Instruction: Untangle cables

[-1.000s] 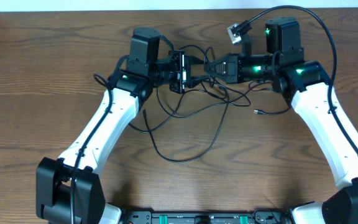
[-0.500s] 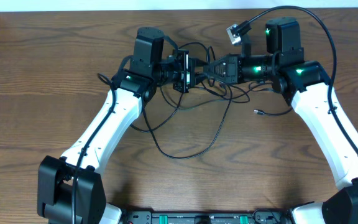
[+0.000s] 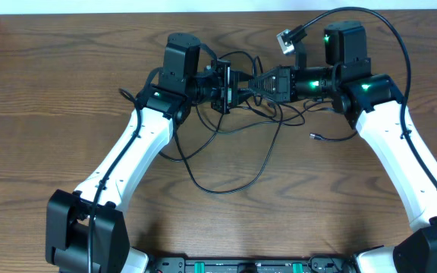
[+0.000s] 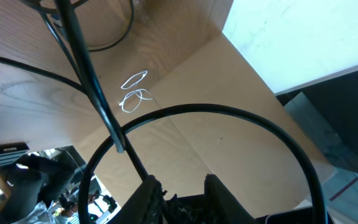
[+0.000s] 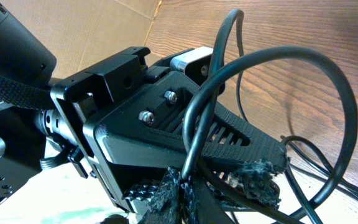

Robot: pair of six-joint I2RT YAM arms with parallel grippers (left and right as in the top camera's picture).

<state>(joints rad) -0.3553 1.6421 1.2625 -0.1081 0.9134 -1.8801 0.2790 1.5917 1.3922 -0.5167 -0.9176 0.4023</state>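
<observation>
Cables [image 3: 222, 193] | black, thin, tangled loops | right tool [image 3: 253, 82] pinching strands

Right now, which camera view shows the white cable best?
The left wrist view: the white cable lies there as small loops on the wood, both loops fully in frame, though far off. The overhead view catches only part of it at the table's right edge, cut by the frame. The right wrist view shows only black cables.
</observation>
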